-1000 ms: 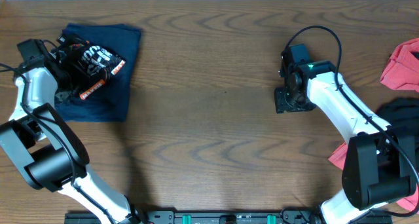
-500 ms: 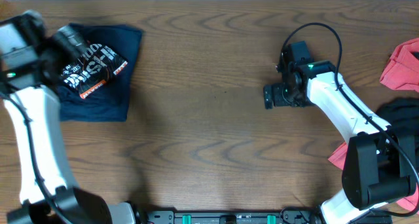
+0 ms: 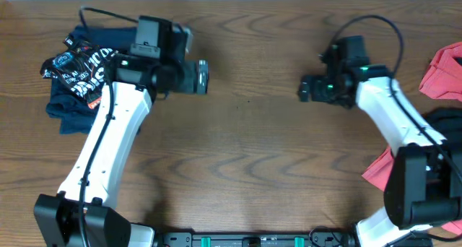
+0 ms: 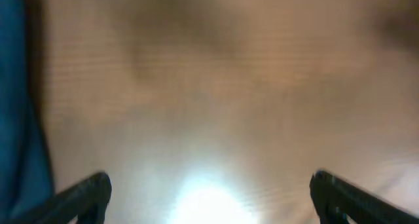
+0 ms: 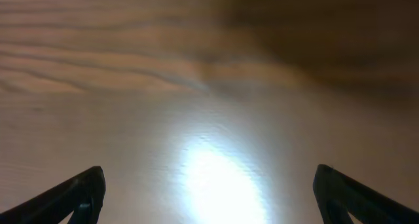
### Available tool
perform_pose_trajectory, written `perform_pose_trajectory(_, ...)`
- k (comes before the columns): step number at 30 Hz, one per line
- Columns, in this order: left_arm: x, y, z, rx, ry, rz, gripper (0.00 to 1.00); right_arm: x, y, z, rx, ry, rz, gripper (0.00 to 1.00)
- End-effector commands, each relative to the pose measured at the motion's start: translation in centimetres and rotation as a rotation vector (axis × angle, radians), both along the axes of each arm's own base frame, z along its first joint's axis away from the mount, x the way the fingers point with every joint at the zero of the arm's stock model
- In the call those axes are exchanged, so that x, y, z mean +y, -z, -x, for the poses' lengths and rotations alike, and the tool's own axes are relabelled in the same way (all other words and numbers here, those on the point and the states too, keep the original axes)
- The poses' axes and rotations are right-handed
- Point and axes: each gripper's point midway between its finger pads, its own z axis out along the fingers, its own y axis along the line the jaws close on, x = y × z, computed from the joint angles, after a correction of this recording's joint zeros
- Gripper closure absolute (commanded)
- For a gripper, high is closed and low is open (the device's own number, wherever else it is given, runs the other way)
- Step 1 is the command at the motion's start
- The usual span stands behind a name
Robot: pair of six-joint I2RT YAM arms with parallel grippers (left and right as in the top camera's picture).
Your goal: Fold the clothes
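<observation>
1. The black jersey (image 3: 81, 68) lies as a compact folded bundle at the far left of the bench (image 3: 245, 153). It rests on a navy garment (image 3: 63, 108) that shows below and beside it.
2. The left gripper (image 3: 201, 77) hangs over bare wood to the right of that stack, apart from it. Its jaws are spread wide with nothing between them.
3. The right gripper (image 3: 303, 88) sits over bare wood right of centre, its jaws likewise parted and empty.
4. The jersey's fold looks finished and set aside, so the step in hand seems to be the change-over between garments, with both arms free.
5. Unfolded pieces wait at the right edge: a coral-red garment (image 3: 444, 68) and, below it, a plain black garment (image 3: 442, 124). The next move likely calls for the right arm to reach one of these, pinch an edge and draw it onto the open middle, where both arms can flatten it.
6. Only the overhead view shows the stack, the waiting clothes and where each arm stands. The jaws are too small there to judge their gap.
7. The wrist views settle that. Each shows two dark fingertips (image 4: 88, 192) at the bottom corners, well apart, over blurred, glare-lit wood. The left wrist view also catches a strip of blue cloth (image 4: 14, 93) at its left edge — probably the navy garment — while the right wrist view shows its fingertips (image 5: 82, 191) and wood only
</observation>
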Motion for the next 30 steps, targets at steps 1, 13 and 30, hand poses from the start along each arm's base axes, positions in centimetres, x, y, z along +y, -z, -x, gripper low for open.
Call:
perform_pose_trajectory(1,2.5,0.1,1.6,0.049,-0.041,-0.074,0.02,-2.7,-3.5,0.0,-0.068,0.053,0.016,0.01)
perform_pose_trajectory(13,5.4,-3.3,6.8,-0.061,-0.146,-0.121,0.02,-4.9,-12.9,5.8,-0.258,0.104,0.057,0.01)
perform_pose_trajectory(30,7.8,-5.7,16.0,-0.628,-0.184,-0.05,0.02,-3.7,-13.2,15.2,-0.641,0.035,0.137,0.01)
